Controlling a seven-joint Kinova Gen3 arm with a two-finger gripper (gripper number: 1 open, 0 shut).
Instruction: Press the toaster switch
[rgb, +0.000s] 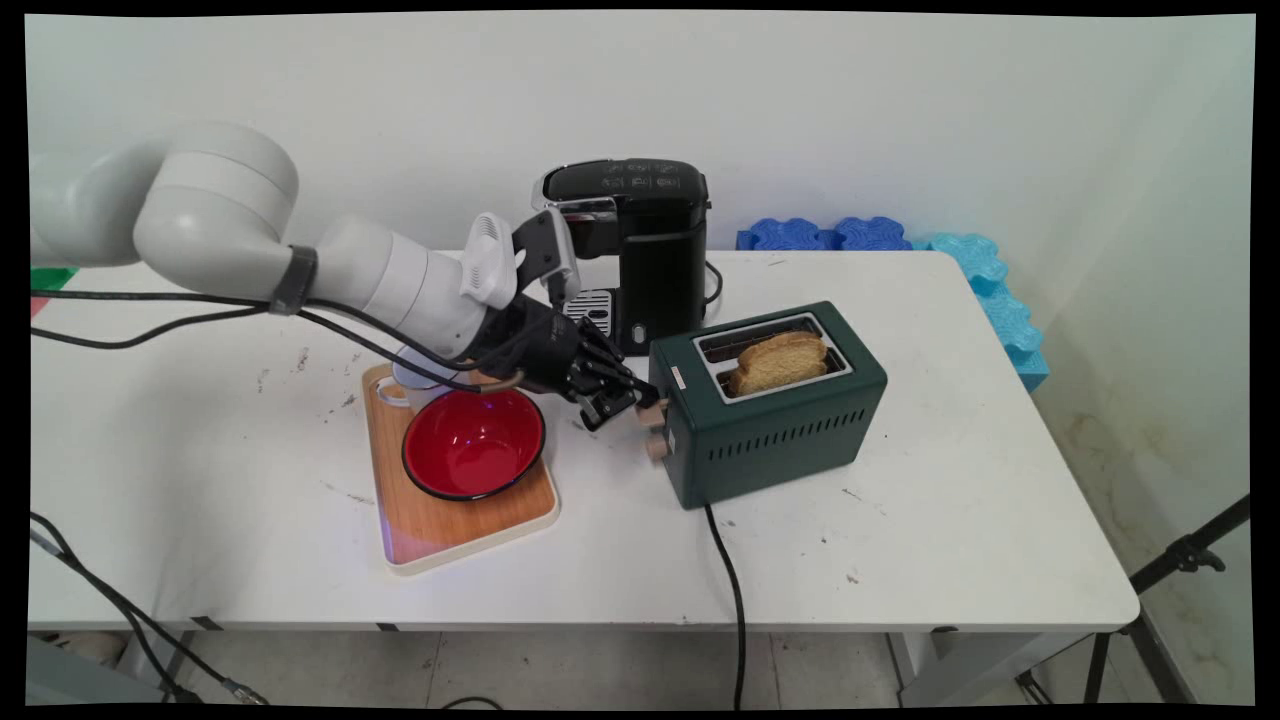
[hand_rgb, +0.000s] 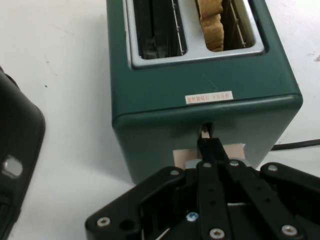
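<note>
Green enamelled metal toaster, two-slot, boxy, standing right of centre on the white tabletop; louvred vents along its long side, black cord trailing off the near edge. One slice of toast stands up out of the slot nearer the camera in the main view; the other slot is empty. A small label sits on the top edge above the lever slot.

Pincer: black, two-finger, pressed up to the toaster's left end face. In the hand view its fingers lie closed together, tips touching the lever at the vertical slot. Nothing is held between them.

Handling, by judgement: body rigid, smooth and likely slippery, moderately heavy, too broad to clasp across; the lever and the wooden knob below it look like the only small holds. Toast light, brittle, best taken by its raised upper edge.

Nearby: wooden tray with white rim, carrying a red bowl and a white cup partly hidden by the arm; black coffee machine behind; blue foam pieces at the far right edge.
</note>
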